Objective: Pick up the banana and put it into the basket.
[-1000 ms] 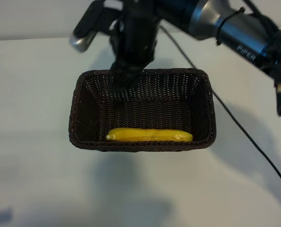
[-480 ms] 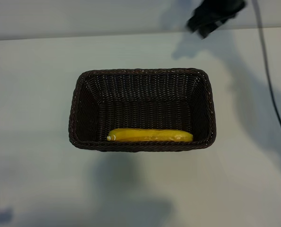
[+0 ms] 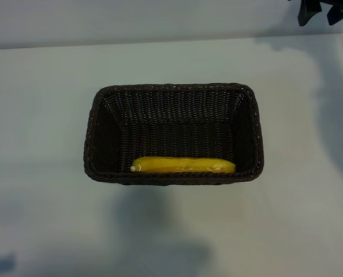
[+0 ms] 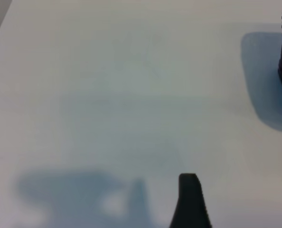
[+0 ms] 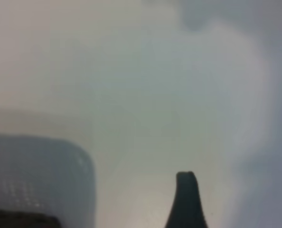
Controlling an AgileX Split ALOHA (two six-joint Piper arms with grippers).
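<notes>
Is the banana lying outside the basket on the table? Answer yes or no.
No, the banana lies inside the wicker basket, along the wall nearest the exterior camera.

right gripper [image 3: 323, 10]: only a scrap shows in the exterior view, two matte black angular pieces with pointed lower ends, a pale gap between them. no markings, screws or cables visible on it.

right wrist view: one black finger [image 5: 186, 199], smooth, broad at the base, narrowing to a blunt rounded tip. plain surface.

left wrist view: one black finger [image 4: 190, 200] of the left gripper, same build, slightly squarer flat-topped tip, matte, unmarked. the second finger cannot be seen in either wrist view.
</notes>
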